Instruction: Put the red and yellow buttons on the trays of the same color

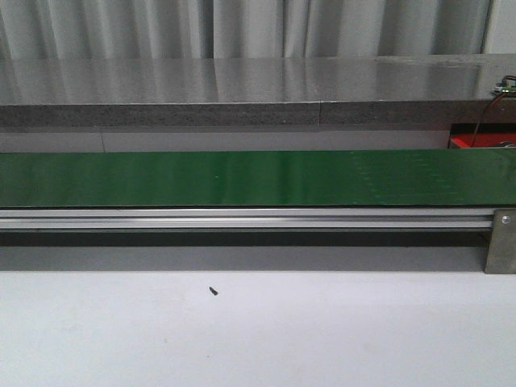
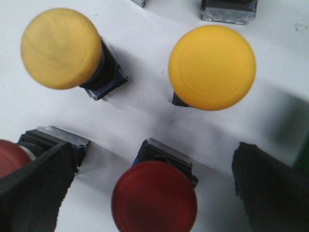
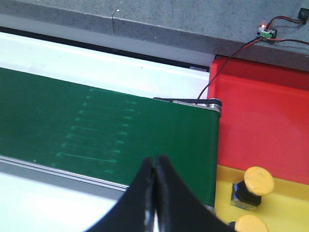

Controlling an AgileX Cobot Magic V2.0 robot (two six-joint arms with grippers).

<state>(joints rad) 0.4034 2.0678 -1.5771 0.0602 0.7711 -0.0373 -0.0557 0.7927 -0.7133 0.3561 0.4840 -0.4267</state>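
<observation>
In the left wrist view my left gripper [image 2: 152, 157] is open, with its dark fingers [image 2: 34, 188] standing wide on either side of a red button [image 2: 154, 198] and not touching it. A second red button [image 2: 8, 157] peeks out beside the one finger, mostly hidden. Two yellow buttons [image 2: 60, 47] [image 2: 211, 66] stand farther off on the white surface. My right gripper [image 3: 155, 162] is shut and empty, over the near edge of the green belt. Beside the belt's end lie the red tray [image 3: 260, 121] and the yellow tray [image 3: 285, 208], which holds two yellow buttons [image 3: 259, 180] [image 3: 250, 224].
The green conveyor belt [image 1: 242, 179] runs across the table with an aluminium rail [image 1: 242, 218] along its front. A sliver of the red tray [image 1: 476, 142] shows at the right. A small circuit board with wires [image 3: 266, 33] sits on the grey ledge behind. More button bases [image 2: 229, 10] stand nearby.
</observation>
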